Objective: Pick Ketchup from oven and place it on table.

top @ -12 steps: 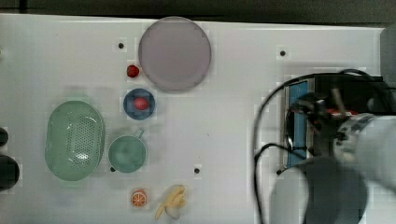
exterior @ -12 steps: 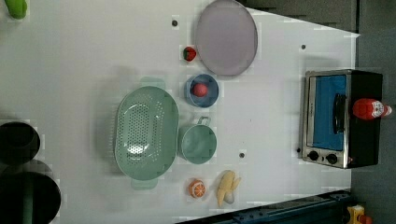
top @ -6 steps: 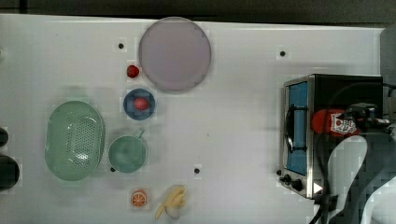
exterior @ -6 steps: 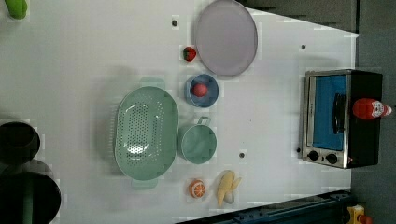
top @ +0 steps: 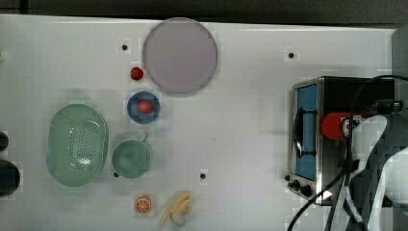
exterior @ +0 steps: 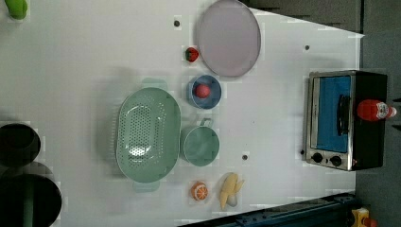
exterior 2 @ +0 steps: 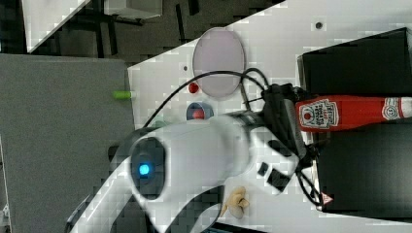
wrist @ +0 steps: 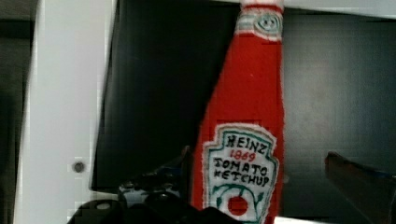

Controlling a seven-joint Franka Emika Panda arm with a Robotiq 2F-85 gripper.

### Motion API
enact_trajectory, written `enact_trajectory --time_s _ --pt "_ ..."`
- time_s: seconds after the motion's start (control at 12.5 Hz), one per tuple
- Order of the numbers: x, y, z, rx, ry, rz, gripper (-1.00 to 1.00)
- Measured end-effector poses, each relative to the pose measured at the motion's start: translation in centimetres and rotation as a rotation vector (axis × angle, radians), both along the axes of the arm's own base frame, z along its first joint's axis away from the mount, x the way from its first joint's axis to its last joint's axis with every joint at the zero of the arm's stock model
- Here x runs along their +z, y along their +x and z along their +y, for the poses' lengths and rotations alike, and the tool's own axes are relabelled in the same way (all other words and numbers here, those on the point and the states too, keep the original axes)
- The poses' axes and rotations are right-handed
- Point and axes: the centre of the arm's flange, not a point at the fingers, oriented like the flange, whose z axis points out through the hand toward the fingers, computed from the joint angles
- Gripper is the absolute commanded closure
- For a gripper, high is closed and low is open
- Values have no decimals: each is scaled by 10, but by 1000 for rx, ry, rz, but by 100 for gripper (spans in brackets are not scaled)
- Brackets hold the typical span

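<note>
The ketchup lies on top of the oven (not inside), above the white counter; the fingers stand wide open around its label end.

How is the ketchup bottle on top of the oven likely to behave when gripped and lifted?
The ketchup looks slim and lies on its side on the oven, so a sideways nudge would probably roll it. Its round body tapers toward the cap, so a grip there may slip.
</note>
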Motion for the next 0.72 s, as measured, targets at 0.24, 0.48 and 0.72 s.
enact_trajectory --time_s 0.24,0.48,0.72 --pt "-28 4 -2 -44 54 5 -100" --pt "-48 7 -1 -52 71 26 -100" --pt "-56 14 -1 -62 81 25 -68"
